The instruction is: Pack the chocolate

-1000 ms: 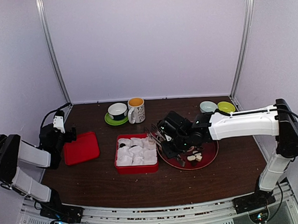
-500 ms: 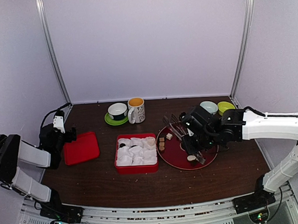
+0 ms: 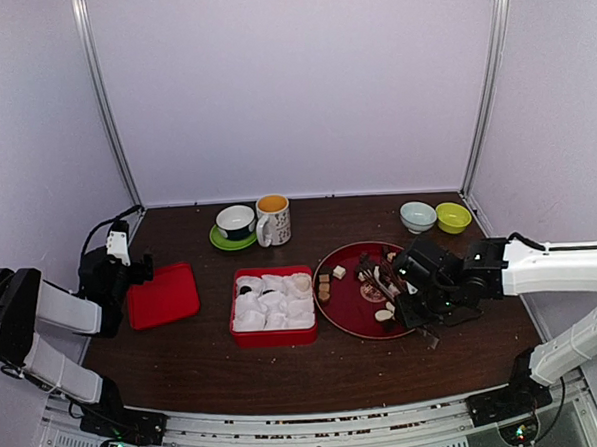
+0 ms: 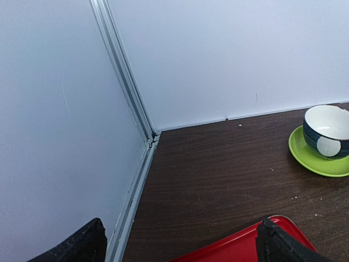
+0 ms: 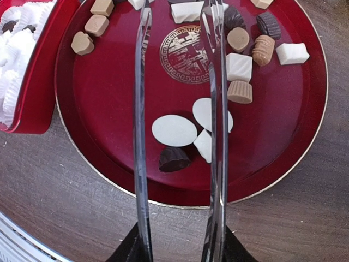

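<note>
Steel tongs (image 5: 139, 164), clamped at their base by the right gripper (image 5: 179, 246), reach up the middle of the right wrist view with both blades spread and nothing between them. A second ago this arm was over the left side of the red plate (image 5: 109, 93), close to the red box (image 3: 274, 337). It has since swung across to the plate's right rim in the top view. The chocolate (image 5: 239, 91) lies mostly loose on the plate: tan and white pieces at upper right, cream ovals and one dark piece (image 5: 174, 159) at lower centre near the blades. A few dark pieces sit in the paper cups (image 3: 275, 303) of the box. I judge one delivery finished and the next pick being lined up. The left gripper (image 4: 182, 245) hangs spread wide and empty at far left, above the red lid (image 4: 234, 248), unmoved.
</note>
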Controlling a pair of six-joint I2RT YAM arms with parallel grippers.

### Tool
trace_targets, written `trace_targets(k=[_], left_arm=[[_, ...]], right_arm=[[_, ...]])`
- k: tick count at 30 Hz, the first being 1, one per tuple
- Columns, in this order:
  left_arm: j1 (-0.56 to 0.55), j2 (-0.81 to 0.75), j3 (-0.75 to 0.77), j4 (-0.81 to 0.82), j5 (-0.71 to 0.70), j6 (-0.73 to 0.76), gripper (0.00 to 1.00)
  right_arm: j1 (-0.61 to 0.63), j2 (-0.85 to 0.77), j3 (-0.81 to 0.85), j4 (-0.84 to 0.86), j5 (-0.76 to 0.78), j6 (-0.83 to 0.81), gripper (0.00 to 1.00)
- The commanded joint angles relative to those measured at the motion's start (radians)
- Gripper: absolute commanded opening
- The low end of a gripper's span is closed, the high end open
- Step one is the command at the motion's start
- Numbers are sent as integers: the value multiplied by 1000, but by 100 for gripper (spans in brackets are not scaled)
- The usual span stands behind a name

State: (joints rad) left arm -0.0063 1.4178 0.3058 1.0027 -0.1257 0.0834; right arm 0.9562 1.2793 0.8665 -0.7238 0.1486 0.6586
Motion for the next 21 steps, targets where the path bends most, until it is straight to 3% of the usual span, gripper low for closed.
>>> trace_targets(k=[1, 10, 21], left_arm=[[6, 5, -4, 66, 12, -4, 98], [6, 6, -4, 65, 12, -4, 98], [6, 6, -4, 66, 12, -4, 98]], right_arm=[[-7, -35, -18, 12, -73, 33, 38], [0, -154, -57, -128, -273, -10, 37], [17, -258, -84, -299, -324, 27, 37]])
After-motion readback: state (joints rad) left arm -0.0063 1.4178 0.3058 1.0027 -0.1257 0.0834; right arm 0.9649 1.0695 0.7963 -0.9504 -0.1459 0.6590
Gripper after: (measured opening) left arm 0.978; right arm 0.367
